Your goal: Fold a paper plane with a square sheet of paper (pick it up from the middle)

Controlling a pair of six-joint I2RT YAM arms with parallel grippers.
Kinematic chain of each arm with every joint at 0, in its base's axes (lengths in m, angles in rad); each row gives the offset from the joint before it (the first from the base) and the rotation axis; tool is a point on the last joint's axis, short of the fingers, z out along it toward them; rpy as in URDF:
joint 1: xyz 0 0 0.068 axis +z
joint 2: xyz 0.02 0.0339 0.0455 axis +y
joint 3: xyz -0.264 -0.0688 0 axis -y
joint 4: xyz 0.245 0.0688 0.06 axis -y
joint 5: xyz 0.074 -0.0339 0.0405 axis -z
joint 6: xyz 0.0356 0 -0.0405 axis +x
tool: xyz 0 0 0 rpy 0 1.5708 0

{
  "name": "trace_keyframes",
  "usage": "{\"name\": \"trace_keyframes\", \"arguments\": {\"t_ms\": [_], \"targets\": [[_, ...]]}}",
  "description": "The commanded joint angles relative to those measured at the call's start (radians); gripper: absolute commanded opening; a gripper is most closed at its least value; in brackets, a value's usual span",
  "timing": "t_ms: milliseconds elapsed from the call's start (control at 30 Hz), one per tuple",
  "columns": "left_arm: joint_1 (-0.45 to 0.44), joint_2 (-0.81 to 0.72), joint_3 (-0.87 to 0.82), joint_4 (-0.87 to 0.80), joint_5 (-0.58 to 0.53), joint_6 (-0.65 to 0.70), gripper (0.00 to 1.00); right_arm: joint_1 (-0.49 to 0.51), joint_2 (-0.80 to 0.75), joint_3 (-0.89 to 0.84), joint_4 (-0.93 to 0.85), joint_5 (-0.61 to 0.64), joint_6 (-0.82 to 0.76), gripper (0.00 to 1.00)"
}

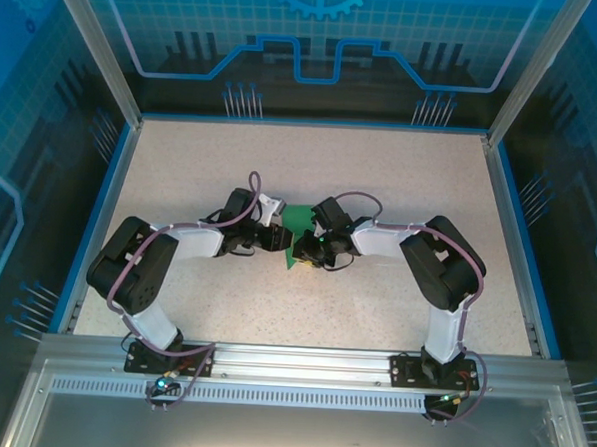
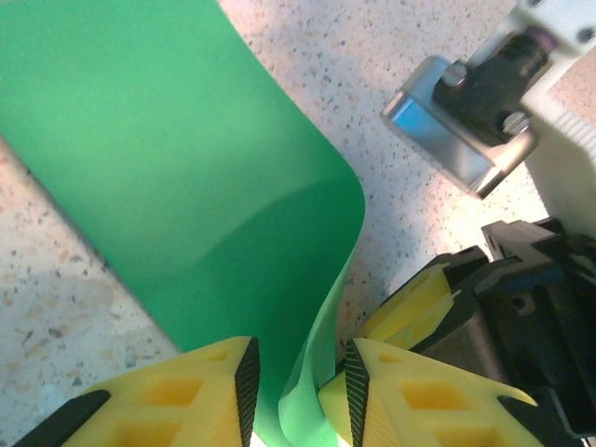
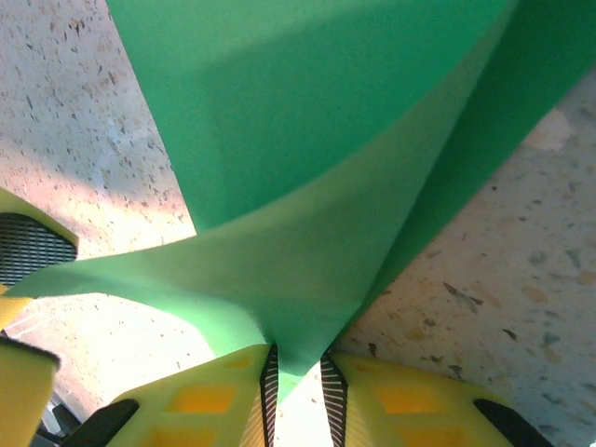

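Right now I'm mid-fold, I judge: the thin bright-green square sheet of paper (image 1: 300, 226) bows up off the speckled bench (image 1: 401, 169) at the top view's centre. The right pincer (image 3: 298, 368) is partly open around it, and the left pincer (image 2: 298, 372) stands released around a hanging edge. Next, that left one should close before creasing.

No text, label, brand or number can be read anywhere.

item: thin bright-green matte square sheet of paper (image 1: 299, 225) | surface: plain, unmarked | state: bent over on itself in a soft rounded curve, not pressed into a crease | pose: one part raised and bowed, the rest lying flat | place: about the middle of the speckled beige table (image 1: 401, 179), touching it
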Motion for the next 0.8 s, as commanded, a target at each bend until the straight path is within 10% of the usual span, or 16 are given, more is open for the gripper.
{"name": "trace_keyframes", "arguments": {"t_ms": [0, 767], "targets": [[0.004, 0.023, -0.011, 0.059, 0.034, 0.041, 0.33, -0.004, 0.074, -0.056, -0.043, 0.074, -0.004, 0.25], [-0.006, 0.042, 0.044, 0.024, 0.000, 0.042, 0.01, -0.038, -0.048, -0.083, 0.101, 0.016, -0.092, 0.30]]}}
